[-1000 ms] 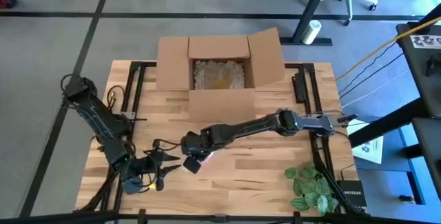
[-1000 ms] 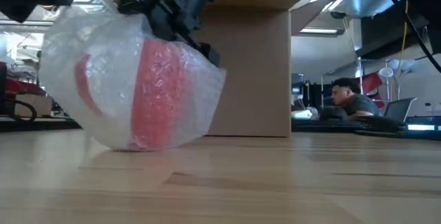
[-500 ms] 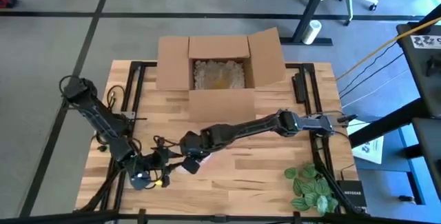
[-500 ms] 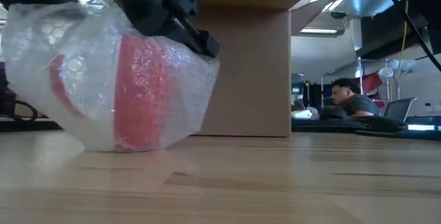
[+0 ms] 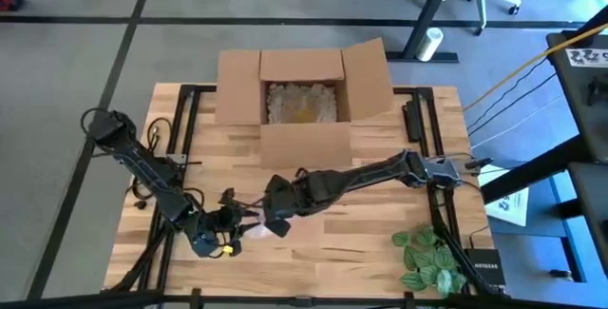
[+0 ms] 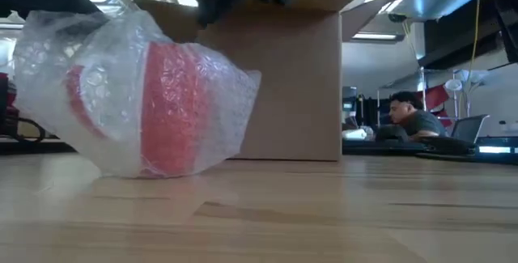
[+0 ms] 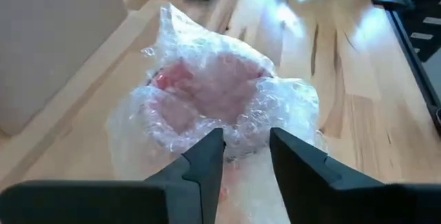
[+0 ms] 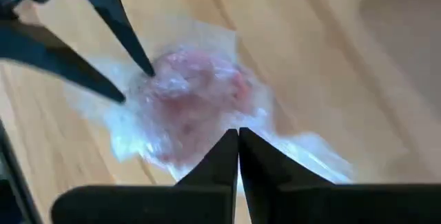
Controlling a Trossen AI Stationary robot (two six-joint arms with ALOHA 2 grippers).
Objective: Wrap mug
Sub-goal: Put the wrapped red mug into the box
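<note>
Now the red mug (image 6: 166, 105), swathed in bubble wrap (image 6: 57, 53), lies on the table (image 6: 324, 214) at lower centre-left of the high view, before the box (image 5: 302, 95). Left pincer (image 7: 241, 151) stands parted at the wrap's edge. Right pincer (image 8: 238, 156) is closed, empty, just over the bundle.

Clear, glossy bubble wrap (image 6: 137, 93), crinkled and catching light, over a smooth red mug (image 6: 174, 105). Desk (image 5: 361, 228) of pale planked wood with a satin sheen. Matt brown cardboard for the box (image 5: 304, 95). Gripper fingers (image 7: 203, 162) of matt black plastic, by the look.
</note>
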